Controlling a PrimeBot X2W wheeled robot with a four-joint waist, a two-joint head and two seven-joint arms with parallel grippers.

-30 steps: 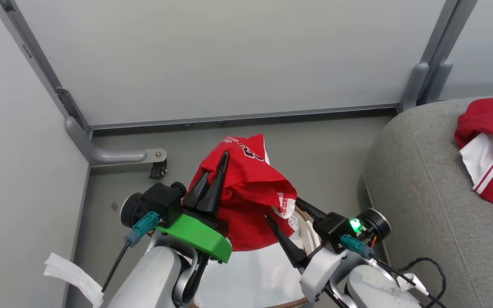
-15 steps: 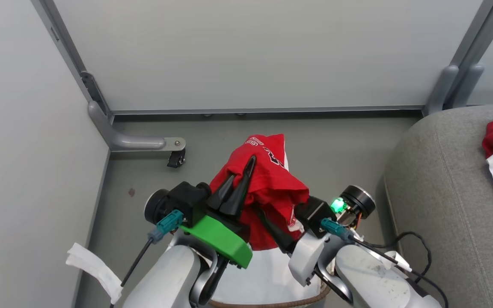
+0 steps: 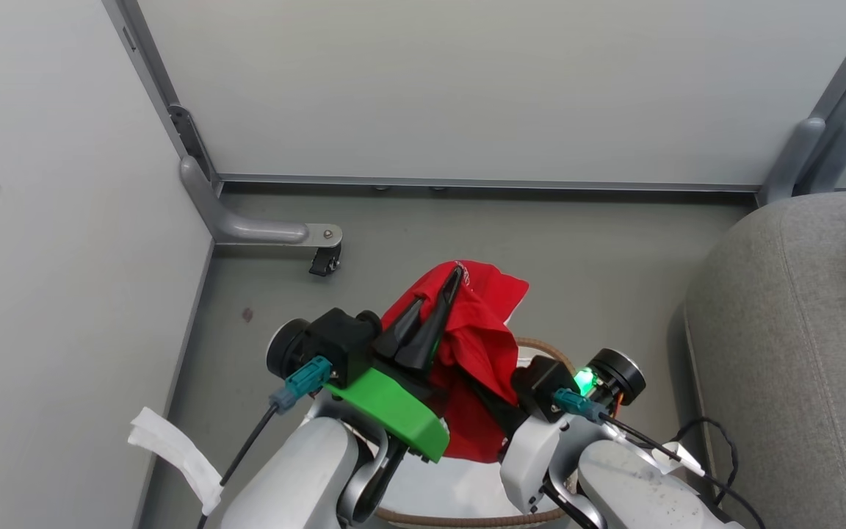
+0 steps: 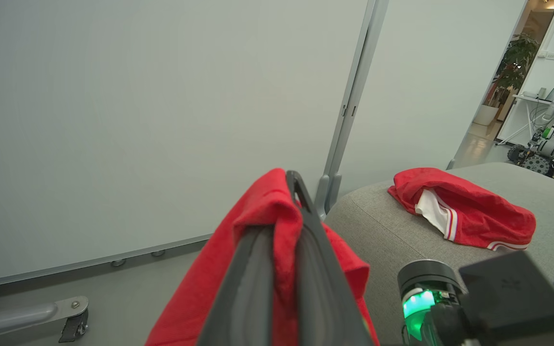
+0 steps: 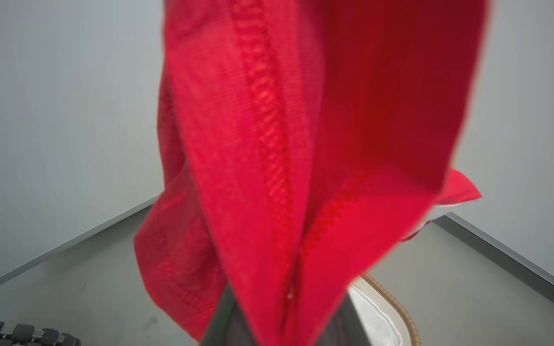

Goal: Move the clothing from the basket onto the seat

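Moved: your head camera has swung, so everything sits further right in that view than a second ago; the right gripper, with its fingers spread beside the cloth back then, is now buried in it.
Left gripper: fingers together, clamped on a fold of the red garment, tips pointing up and away from you.
Right gripper: cloth covers the fingers, so you cannot tell whether they pinch or just sit in the fold; green light lit at its wrist.
Red garment: lifted and bunched between both grippers, hanging above the basket.
Basket: under your arms, with the brown woven rim showing beside the garment and the white liner inside.
Seat: on the robot's right, near the basket.
Second red garment: lying on top of the seat, white panel and striped trim showing, well apart from the held one.
Floor: grey; a caster foot sits by the wall corner.
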